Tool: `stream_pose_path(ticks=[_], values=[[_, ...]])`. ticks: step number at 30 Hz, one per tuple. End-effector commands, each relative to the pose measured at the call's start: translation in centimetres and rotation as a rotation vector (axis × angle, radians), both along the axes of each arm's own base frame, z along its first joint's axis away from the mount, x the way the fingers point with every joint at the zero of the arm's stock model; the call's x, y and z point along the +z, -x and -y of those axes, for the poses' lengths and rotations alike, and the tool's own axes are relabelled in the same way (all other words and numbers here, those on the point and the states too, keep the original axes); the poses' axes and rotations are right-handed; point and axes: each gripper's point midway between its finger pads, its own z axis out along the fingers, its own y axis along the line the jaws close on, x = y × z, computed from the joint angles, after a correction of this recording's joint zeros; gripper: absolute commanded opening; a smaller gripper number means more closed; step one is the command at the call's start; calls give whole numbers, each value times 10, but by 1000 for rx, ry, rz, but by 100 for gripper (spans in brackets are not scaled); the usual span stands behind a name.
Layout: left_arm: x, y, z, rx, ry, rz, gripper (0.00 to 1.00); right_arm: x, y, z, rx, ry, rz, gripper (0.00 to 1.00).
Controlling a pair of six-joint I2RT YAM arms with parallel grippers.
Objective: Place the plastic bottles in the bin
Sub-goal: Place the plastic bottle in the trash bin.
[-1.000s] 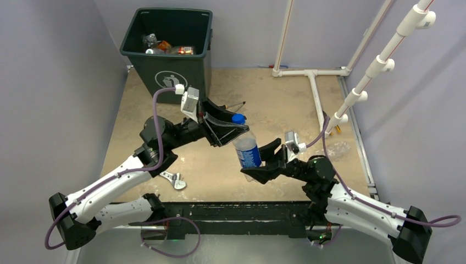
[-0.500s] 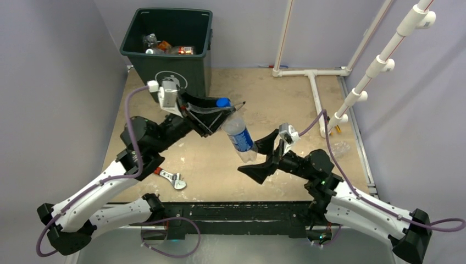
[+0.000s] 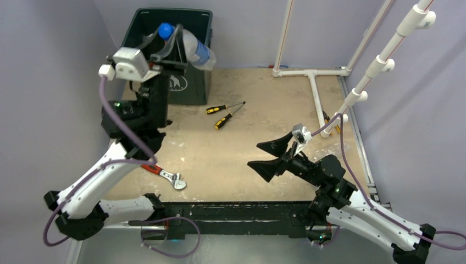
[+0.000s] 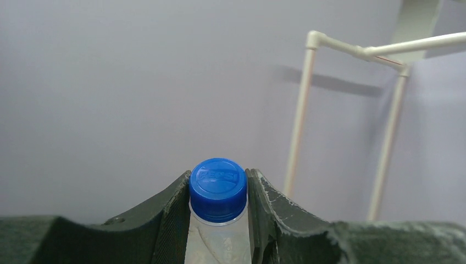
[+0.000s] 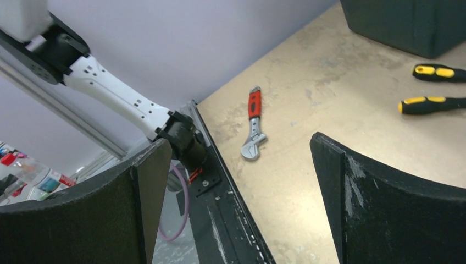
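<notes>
My left gripper (image 3: 169, 39) is shut on the neck of a clear plastic bottle (image 3: 195, 50) with a blue cap and a blue label. It holds the bottle high, over the dark green bin (image 3: 192, 88) at the back left. In the left wrist view the blue cap (image 4: 218, 186) sits pinched between my two fingers (image 4: 165, 220), with only the wall behind it. My right gripper (image 3: 264, 157) hangs wide open over the table's middle right, and nothing is between its jaws (image 5: 239, 165). The arm and bottle hide most of the bin's inside.
Two yellow-and-black screwdrivers (image 3: 226, 113) lie on the tan table in front of the bin. A red-handled wrench (image 3: 166, 175) lies near the front left. White pipes (image 3: 316, 91) run along the back right. The right wrist view shows the wrench (image 5: 253, 124) and the screwdrivers (image 5: 431, 88).
The left arm has swung the bottle from the table's middle up and back to above the bin. The right gripper has let go of the bottle and opened wide.
</notes>
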Motion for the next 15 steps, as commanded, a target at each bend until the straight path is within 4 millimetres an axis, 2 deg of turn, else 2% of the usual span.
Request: stream_pose_path(ticks=[1,3,4,7,11,15], values=[[36,-39,-27,332,-27,65,0,-3,-11,6,-75,16,-44,99],[44,-72,-43,366,15,69,0,-7,-15,4,-83,27,-58,99],[47,-87,-57,394,47,69,0,-10,-16,2,-82,31,-70,99],[43,-136,-89,469,104,52,0,-19,-14,-5,-51,45,-79,99],[24,-190,-131,603,161,16,0,-35,-15,-7,-48,62,-103,99],[-3,-227,-165,605,249,-5,0,-47,-16,-5,-62,67,-120,99]])
